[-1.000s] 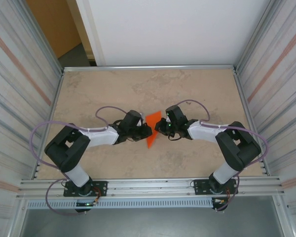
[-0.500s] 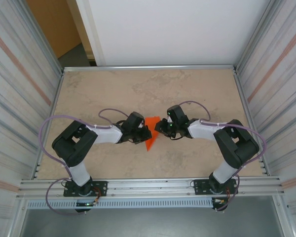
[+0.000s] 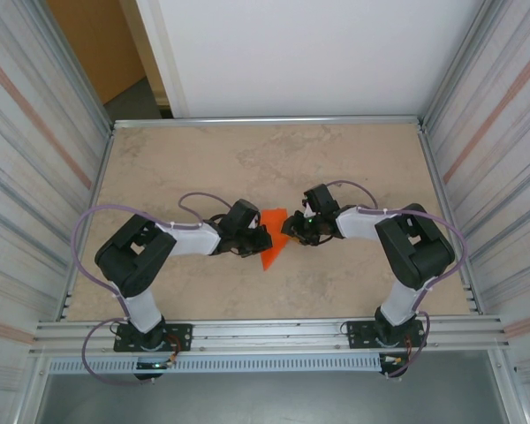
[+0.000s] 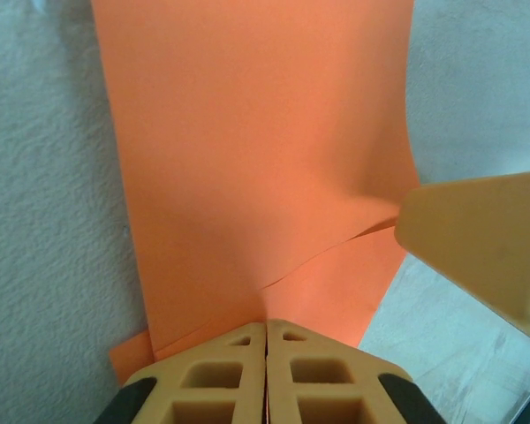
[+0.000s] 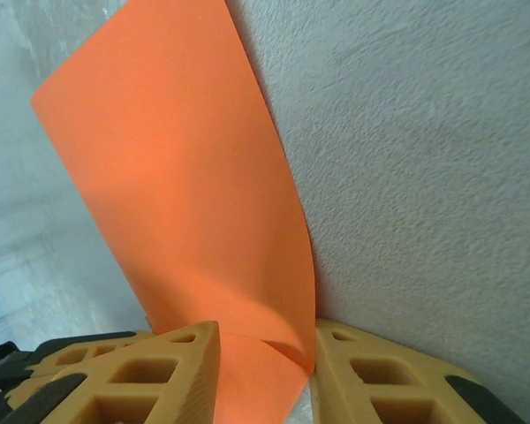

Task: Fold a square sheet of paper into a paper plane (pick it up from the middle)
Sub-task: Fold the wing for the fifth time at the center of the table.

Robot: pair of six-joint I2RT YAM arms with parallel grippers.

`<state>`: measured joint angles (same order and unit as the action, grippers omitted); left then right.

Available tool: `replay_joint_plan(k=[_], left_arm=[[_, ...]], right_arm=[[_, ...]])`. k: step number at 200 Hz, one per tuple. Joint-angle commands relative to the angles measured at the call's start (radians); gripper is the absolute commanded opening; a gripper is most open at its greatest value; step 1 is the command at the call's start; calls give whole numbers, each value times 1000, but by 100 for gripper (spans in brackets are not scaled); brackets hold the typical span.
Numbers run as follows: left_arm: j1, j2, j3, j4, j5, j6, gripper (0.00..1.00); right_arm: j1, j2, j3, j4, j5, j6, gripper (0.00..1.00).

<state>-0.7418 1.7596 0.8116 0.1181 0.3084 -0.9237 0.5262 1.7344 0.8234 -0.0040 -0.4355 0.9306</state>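
You flank the orange sheet [image 3: 271, 250] on both sides.
Left gripper [image 4: 265, 329] pinches its edge; right gripper [image 5: 263, 340] straddles it, jaws apart.

Beige mottled stone-look tabletop [image 3: 203, 159] inside a silver metal frame [image 3: 265, 119].
A bright orange folded sheet of paper [image 3: 272, 246] sits near the tabletop's middle; contact with the surface is unclear.
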Motion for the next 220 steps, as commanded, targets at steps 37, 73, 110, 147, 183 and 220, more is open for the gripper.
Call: replay_joint_plan(k=[37,73,110,147,183,220], left_arm=[[30,20,-15,29,93,57,9],[39,-39,9,-36,70,149,13],[7,-158,11,-86,-34,266,24],[-58,-238,-7,-113,-176,423,36],[-92,-254,-42,-95,-287,558,43],[-149,-226,-44,-64,-374,686,45]], right_arm=[[-9,24,17,4,-38,-18,14],[-6,-28,-4,18,1,18,1],[32,-87,-16,13,68,103,0],[63,-116,-38,30,131,229,0],[65,-143,-48,21,154,324,0],[70,-162,-41,3,163,374,0]])
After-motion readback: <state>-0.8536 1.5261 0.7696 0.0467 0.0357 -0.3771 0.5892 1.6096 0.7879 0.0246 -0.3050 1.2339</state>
